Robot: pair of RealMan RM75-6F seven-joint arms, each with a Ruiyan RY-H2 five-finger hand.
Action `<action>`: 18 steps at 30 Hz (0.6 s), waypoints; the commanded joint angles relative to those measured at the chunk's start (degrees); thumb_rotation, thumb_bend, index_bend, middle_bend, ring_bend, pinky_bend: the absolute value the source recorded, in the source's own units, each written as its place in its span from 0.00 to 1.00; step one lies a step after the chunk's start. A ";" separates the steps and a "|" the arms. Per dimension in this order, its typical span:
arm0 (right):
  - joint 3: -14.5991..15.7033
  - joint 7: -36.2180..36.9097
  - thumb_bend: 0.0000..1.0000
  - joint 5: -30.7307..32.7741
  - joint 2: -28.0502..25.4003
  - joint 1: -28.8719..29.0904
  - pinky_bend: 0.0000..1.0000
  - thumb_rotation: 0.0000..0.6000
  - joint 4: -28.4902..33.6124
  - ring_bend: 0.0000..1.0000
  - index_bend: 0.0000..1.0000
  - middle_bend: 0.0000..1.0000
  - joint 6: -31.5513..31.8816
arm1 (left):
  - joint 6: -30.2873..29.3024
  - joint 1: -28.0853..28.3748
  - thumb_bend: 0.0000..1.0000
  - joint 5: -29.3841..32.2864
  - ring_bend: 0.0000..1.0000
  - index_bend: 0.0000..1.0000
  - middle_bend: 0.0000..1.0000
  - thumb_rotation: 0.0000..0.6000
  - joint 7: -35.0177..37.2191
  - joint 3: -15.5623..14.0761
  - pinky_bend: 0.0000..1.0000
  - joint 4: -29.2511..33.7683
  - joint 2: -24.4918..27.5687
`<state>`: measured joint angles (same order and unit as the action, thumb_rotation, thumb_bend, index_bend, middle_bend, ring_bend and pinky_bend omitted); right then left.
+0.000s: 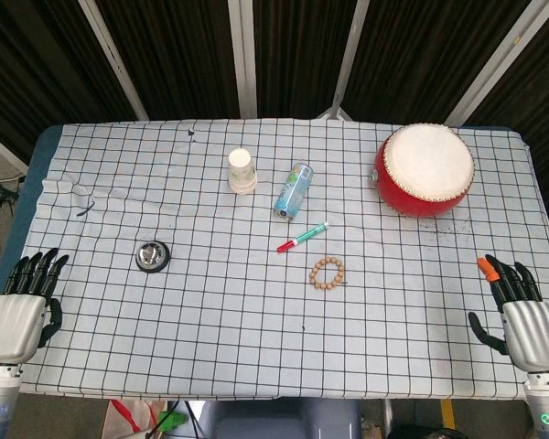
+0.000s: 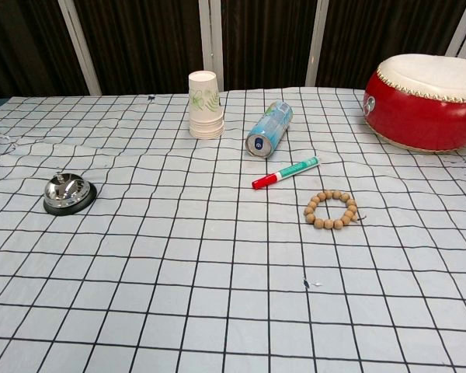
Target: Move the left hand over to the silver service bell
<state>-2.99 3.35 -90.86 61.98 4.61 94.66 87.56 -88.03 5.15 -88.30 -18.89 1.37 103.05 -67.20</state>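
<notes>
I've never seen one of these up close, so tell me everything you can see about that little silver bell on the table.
The silver service bell is a small, shiny metal dome with a button on top, sitting upright on a round black base. Its polished surface mirrors the room. It stands on the left part of the checked tablecloth, nothing touching it but the cloth. The left hand lies at the table's near left edge, well short of it and holding nothing.

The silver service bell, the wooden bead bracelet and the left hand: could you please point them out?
Silver service bell point(image 2: 68, 190): chest view, on its shiny dome.
Wooden bead bracelet point(image 2: 332, 224): chest view, on a near bead.
Left hand point(image 1: 16, 315): head view, on its grey back.
</notes>
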 commanded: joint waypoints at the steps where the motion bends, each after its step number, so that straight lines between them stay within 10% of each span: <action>1: 0.10 -0.14 0.40 -0.20 0.01 -0.03 0.04 1.00 0.04 0.12 0.05 0.08 0.08 | 0.00 -0.02 1.00 -0.16 0.00 0.00 0.00 1.00 0.06 -0.04 0.00 0.06 0.04; 18: 0.00 -0.53 0.40 0.39 0.00 -0.11 0.04 1.00 -0.08 0.12 0.05 0.08 -0.18 | 2.12 0.53 1.00 1.52 0.00 0.00 0.00 1.00 0.28 0.35 0.00 -0.25 0.40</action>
<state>-2.97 2.83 -90.47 61.97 4.49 94.58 87.39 -85.94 5.62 -86.83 -18.57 1.65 102.81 -66.82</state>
